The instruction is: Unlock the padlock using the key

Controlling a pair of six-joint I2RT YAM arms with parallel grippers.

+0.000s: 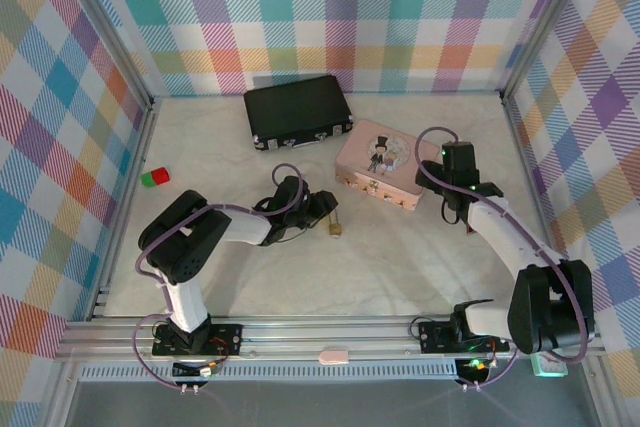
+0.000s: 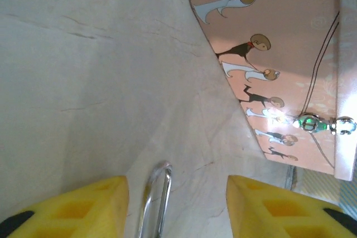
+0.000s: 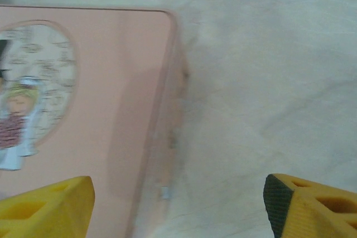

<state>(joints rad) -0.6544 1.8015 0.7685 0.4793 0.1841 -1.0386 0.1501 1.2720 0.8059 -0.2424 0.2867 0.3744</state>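
Looking down, you see the padlock (image 1: pixel 335 228) lies on the table (image 1: pixel 400 267) right at the left hand (image 1: pixel 322 215), its shackle (image 2: pixel 158 193) running lengthwise between the parted fingers (image 2: pixel 72 210), which grip nothing, while the right hand (image 3: pixel 178 193), wide open and empty, hangs well apart over the edge of the pink box (image 1: pixel 375 162).

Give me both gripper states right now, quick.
Left gripper: open, the padlock shackle lies loose between its fingers.
Right gripper: open, holding nothing, above the pink box edge.
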